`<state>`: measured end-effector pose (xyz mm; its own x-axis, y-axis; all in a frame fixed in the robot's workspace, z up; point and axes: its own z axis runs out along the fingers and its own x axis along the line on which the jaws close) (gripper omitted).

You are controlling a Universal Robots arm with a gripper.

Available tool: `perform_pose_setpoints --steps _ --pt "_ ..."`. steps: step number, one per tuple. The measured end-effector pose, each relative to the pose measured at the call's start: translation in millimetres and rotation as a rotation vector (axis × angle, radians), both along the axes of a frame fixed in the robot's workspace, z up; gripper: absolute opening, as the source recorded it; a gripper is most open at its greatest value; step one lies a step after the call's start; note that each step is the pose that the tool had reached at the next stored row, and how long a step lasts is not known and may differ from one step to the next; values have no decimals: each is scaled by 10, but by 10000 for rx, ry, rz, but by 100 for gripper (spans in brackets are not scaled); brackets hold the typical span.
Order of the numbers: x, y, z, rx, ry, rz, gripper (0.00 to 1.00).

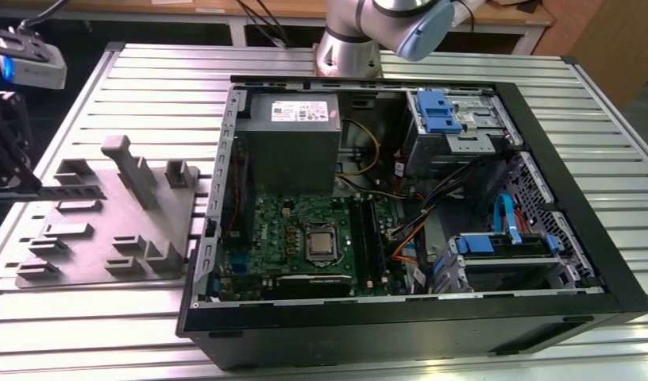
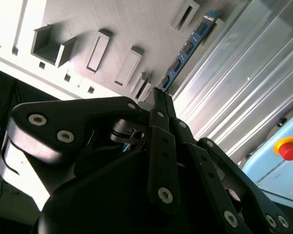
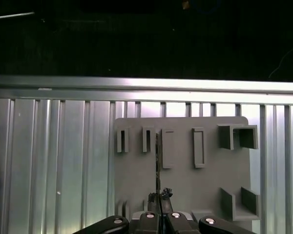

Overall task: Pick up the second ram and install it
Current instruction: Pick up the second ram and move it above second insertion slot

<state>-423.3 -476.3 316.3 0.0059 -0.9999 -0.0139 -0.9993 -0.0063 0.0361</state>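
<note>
**Black linkage gripper (image 2: 158,96) clamped on the second ram (image 2: 186,51)**

The gripper is closed on the long, thin blue-green circuit-board stick; in both wrist views the stick's long axis runs straight out beyond the fingertips, over the grey slotted holder plate (image 3: 185,190) on the ribbed metal bench (image 3: 63,156); no print on the stick is legible.

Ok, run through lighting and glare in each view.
Exterior view: even light, the computer case shadowed inside across the exterior view's centre and right. Second wrist view: the grey fixture plate burns white at one end; the gripper, shut on the second ram, reads dark. First wrist view: glare streaks the table rail, blackness beyond.
</note>
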Motion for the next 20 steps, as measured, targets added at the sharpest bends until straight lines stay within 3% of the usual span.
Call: perform_pose_setpoints --steps 20 --pt "0 10 469 -132 -2 0 11"
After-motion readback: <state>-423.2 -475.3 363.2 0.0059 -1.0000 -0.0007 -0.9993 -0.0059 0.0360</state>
